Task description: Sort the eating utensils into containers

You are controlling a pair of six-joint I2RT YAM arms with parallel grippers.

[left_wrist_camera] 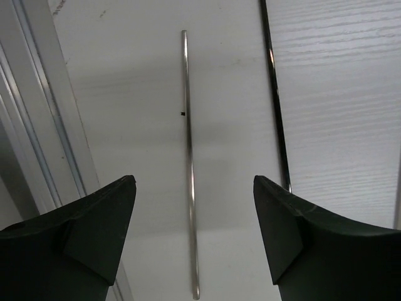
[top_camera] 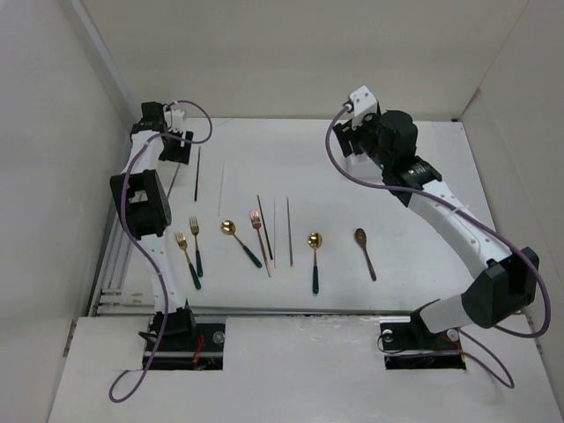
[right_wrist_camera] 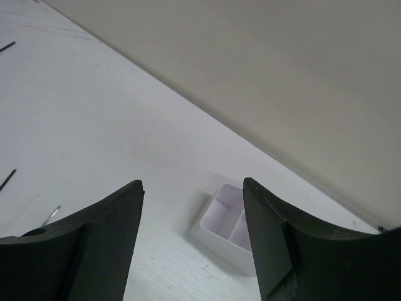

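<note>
My left gripper (left_wrist_camera: 194, 182) is open at the far left of the table (top_camera: 291, 150), in the top view (top_camera: 179, 146) too. A thin silvery chopstick (left_wrist_camera: 188, 169) lies on the table between its fingers, untouched. A dark chopstick (left_wrist_camera: 276, 100) lies just right of it (top_camera: 197, 172). My right gripper (right_wrist_camera: 193, 185) is open and empty, raised at the back centre (top_camera: 351, 132). The white divided box (right_wrist_camera: 224, 229) sits on the table beyond it, near the back wall; the top view shows it partly hidden under the gripper. In a row nearer me lie two gold forks (top_camera: 185, 256), a gold spoon (top_camera: 238, 238), a copper fork (top_camera: 260, 236), more chopsticks (top_camera: 289, 229), another gold spoon (top_camera: 315, 256) and a brown spoon (top_camera: 365, 252).
An aluminium rail (left_wrist_camera: 50, 138) runs along the table's left edge beside my left gripper. White walls (top_camera: 291, 53) enclose the back and both sides. Purple cables (top_camera: 339, 163) loop off both arms.
</note>
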